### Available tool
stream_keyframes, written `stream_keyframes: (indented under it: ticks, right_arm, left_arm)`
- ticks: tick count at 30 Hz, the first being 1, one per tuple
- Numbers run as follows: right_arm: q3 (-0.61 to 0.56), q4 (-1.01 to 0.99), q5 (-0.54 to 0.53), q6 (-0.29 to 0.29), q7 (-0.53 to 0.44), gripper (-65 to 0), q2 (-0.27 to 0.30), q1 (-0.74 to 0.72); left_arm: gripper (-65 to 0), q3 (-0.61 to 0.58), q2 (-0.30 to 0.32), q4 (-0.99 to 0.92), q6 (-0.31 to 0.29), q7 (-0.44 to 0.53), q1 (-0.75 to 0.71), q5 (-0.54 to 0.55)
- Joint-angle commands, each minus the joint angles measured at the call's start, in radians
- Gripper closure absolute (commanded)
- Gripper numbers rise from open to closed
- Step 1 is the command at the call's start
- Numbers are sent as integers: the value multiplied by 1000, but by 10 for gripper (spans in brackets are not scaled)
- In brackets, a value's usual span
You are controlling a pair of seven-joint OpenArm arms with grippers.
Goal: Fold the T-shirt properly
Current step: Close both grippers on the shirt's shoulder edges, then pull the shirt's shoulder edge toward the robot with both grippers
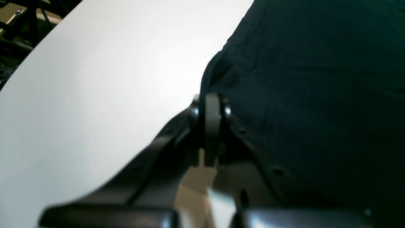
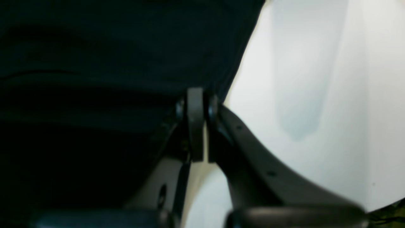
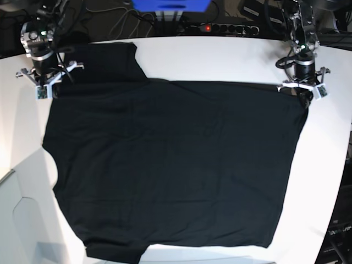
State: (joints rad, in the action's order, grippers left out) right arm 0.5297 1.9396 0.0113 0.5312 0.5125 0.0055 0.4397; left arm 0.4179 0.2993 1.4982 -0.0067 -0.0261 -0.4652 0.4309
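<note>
The black T-shirt (image 3: 176, 165) lies spread flat over the white table (image 3: 220, 60), one sleeve reaching toward the far left. In the base view my left gripper (image 3: 304, 94) stands at the shirt's far right corner. The left wrist view shows that gripper (image 1: 211, 101) shut, its tips pinching the cloth edge (image 1: 284, 79), which bulges up just beyond them. My right gripper (image 3: 45, 91) stands at the far left corner by the sleeve. Seen from the right wrist, the right gripper (image 2: 197, 98) is shut where the dark cloth (image 2: 110, 63) meets the table.
Behind the table are a power strip (image 3: 220, 27) with a red light, a blue box (image 3: 170, 5) and cables. The table's edge curves along the right side (image 3: 344, 165). Bare white surface lies outside both held corners (image 1: 95, 79).
</note>
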Motion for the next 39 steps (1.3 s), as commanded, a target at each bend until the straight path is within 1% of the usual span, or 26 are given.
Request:
stream_keyframes:
  ticks: [1, 4, 13, 14, 17, 19, 22, 26, 28, 32, 34, 37, 39]
  right_arm:
    - [5, 22, -10, 14, -21, 0, 9, -9]
    - [5, 22, -10, 14, -16, 0, 11, -48]
    - [4, 14, -6, 14, -13, 0, 15, -183]
    - [4, 13, -4, 14, -13, 0, 17, -198]
    - [-1, 11, -4, 14, -13, 0, 18, -249]
    - [-4, 10, -4, 14, -13, 0, 31, -282]
    - [-6, -27, -4, 14, -12, 0, 32, -345]
    - [-6, -114, -4, 14, -12, 0, 67, -419]
    - [-6, -153, -4, 14, -12, 0, 75, -454]
    - [-6, -184, -4, 14, -12, 0, 92, -471]
    - [-6, -184, -4, 14, 19, 0, 90, -468]
    - [-9, -194, -4, 14, 111, 0, 92, -470]
    - [-46, -223, -4, 14, 166, -7, 95, -477]
  left_arm:
    - [0, 9, 16, 18, 3, 24, 4, -4]
    - [0, 9, 16, 15, 3, 24, 12, -4]
    - [0, 8, 18, 8, 3, 22, 112, -5]
    - [0, 8, 18, 8, 3, 10, 122, -5]
    - [0, 8, 18, 8, 3, -68, 187, -5]
    - [0, 8, 16, 8, 3, -111, 230, -5]
    - [0, 8, 13, 8, 3, -156, 288, -5]
    - [0, 2, 11, 8, 3, -214, 366, -5]
    - [0, 2, 11, 8, 3, -239, 405, -5]
    - [0, 0, 8, 8, 3, -297, 457, -7]
    - [0, 0, 7, 8, 3, -303, 460, -7]
    - [0, 0, 7, 8, 3, -301, 455, -7]
    - [0, 2, 7, 6, 3, -305, 454, -7]
